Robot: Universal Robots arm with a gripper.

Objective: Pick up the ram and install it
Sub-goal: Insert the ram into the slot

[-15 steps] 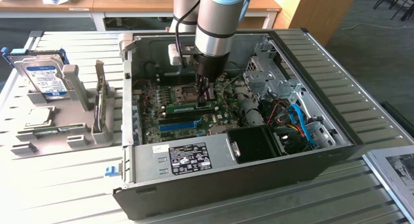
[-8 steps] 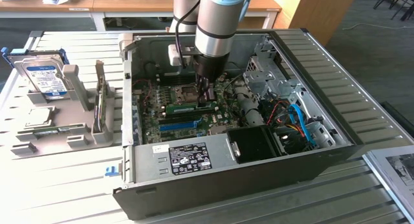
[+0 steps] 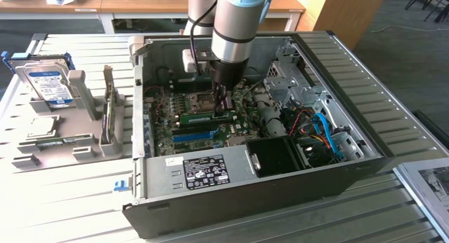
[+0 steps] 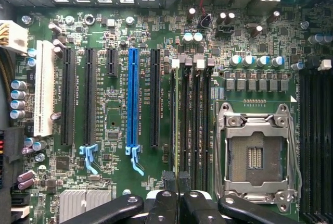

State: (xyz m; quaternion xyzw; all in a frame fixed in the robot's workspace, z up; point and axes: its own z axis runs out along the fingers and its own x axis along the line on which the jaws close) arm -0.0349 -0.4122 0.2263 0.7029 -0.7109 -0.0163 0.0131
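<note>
tool (image 4: 176, 185) pinched narrow on the ram (image 3: 199, 118), which stands on edge at the memory slots (image 4: 195, 125) beside the cpu socket (image 4: 255, 153). looks like the seating step. judging by that, it calls for a straight, even press, stick lined up with one slot.

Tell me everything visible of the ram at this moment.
The ram is a thin green circuit stick, standing on its long edge inside the open computer case, low over the motherboard. The gripper is shut on it. Whether it sits in a slot cannot be told.
</note>
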